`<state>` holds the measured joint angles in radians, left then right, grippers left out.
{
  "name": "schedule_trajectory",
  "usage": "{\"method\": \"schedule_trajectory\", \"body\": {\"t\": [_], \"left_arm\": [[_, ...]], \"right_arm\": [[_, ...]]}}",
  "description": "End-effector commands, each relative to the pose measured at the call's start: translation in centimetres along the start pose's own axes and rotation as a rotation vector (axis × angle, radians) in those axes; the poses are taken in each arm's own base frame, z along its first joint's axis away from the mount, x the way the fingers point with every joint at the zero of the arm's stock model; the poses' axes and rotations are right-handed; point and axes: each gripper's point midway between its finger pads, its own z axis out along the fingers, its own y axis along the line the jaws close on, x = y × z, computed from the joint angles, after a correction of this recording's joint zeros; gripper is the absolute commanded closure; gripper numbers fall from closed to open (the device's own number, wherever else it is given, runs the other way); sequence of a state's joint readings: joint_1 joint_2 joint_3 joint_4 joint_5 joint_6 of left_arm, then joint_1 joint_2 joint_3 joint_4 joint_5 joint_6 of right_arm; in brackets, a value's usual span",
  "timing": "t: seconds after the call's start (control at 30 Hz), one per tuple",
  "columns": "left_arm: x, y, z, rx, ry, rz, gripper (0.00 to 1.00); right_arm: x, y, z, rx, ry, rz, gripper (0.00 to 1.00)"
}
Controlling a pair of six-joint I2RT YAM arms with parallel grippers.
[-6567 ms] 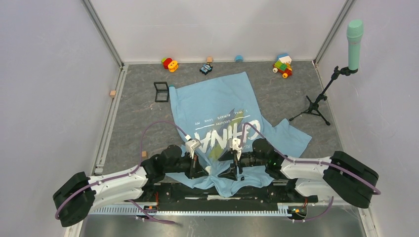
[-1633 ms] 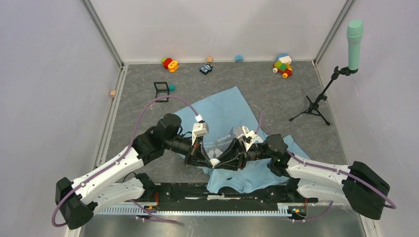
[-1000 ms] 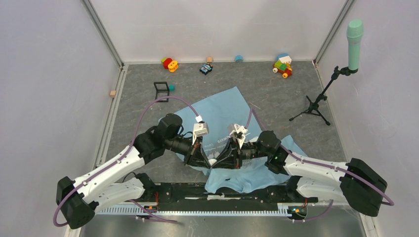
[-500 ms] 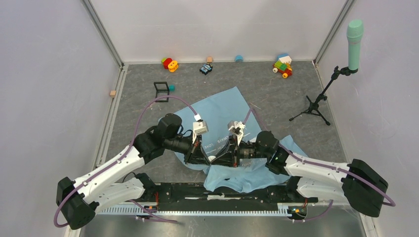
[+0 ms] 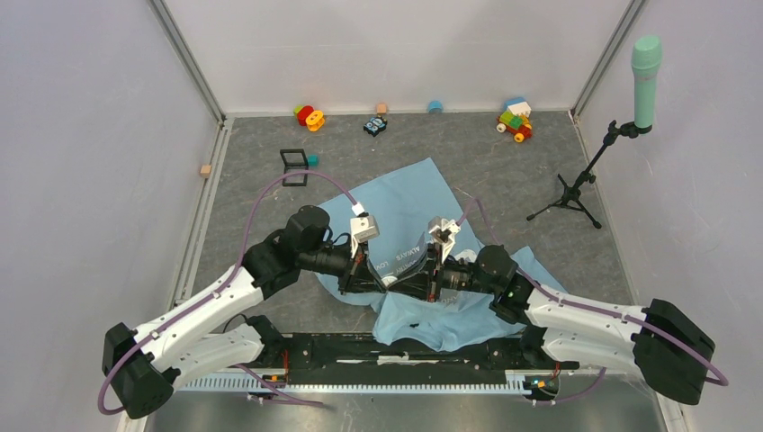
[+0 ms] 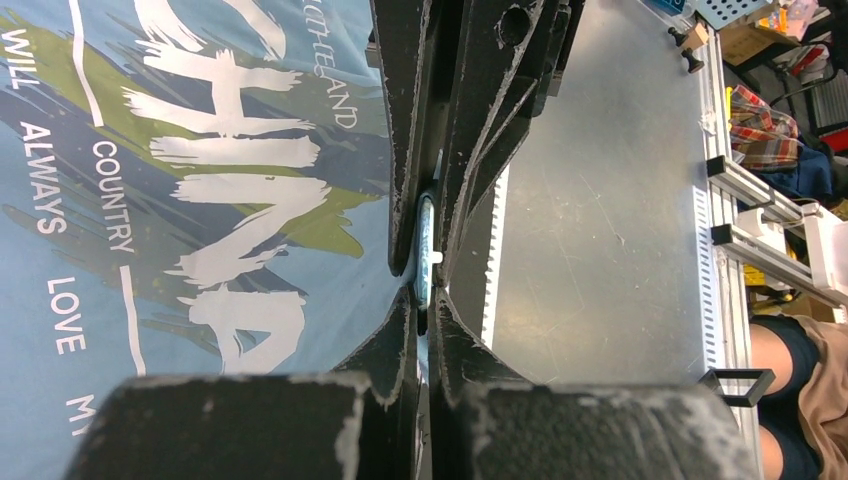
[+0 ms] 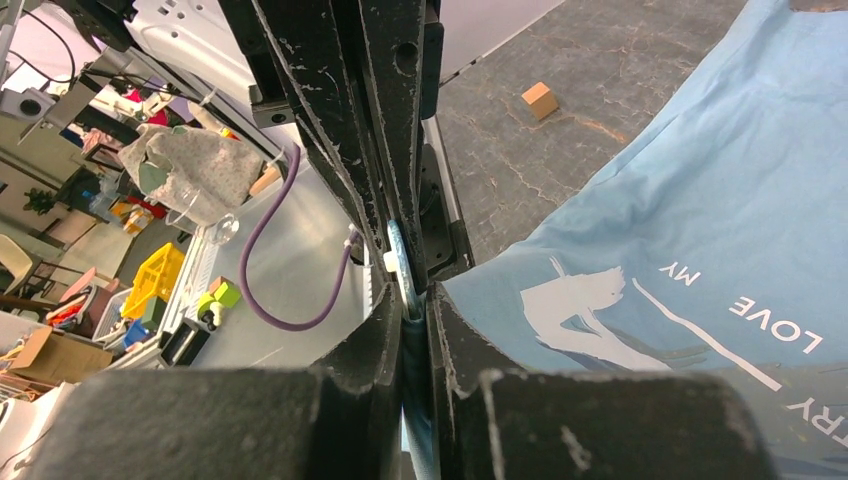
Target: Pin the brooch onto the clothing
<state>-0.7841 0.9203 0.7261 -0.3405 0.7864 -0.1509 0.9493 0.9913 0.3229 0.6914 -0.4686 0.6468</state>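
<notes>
The clothing (image 5: 405,202), a light blue T-shirt with white "CHINA" print, lies mid-table, its near part lifted into a fold. My left gripper (image 5: 381,279) and right gripper (image 5: 398,283) meet tip to tip on that fold. In the left wrist view the left gripper (image 6: 427,300) is shut on thin blue fabric (image 6: 200,200), with the brooch (image 6: 424,240) edge-on just beyond its tips. In the right wrist view the right gripper (image 7: 415,300) is shut on dark blue fabric (image 7: 700,200), and the brooch (image 7: 397,255), a thin silvery disc, enters its jaw gap.
A black square frame box (image 5: 293,166) stands left of the shirt. Coloured toy blocks (image 5: 309,116) and a toy stack (image 5: 515,120) line the back wall. A microphone stand (image 5: 576,193) is at the right. A small wooden block (image 5: 206,169) lies at the left edge.
Both grippers, still joined at the fold, have moved a little away from the arm bases, lifting the fabric with them. The right jaws have closed almost fully.
</notes>
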Motion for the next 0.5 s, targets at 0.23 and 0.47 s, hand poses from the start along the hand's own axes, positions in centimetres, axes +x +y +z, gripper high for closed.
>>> {"method": "schedule_trajectory", "body": {"t": [0.23, 0.47], "left_arm": [[-0.9, -3.5, -0.4, 0.149, -0.025, 0.035, 0.98], [-0.9, -2.9, -0.4, 0.108, -0.026, 0.023, 0.98]], "right_arm": [[-1.1, -5.5, -0.9, 0.267, -0.098, -0.011, 1.00], [-1.2, -5.4, -1.1, 0.261, -0.107, -0.028, 1.00]]}}
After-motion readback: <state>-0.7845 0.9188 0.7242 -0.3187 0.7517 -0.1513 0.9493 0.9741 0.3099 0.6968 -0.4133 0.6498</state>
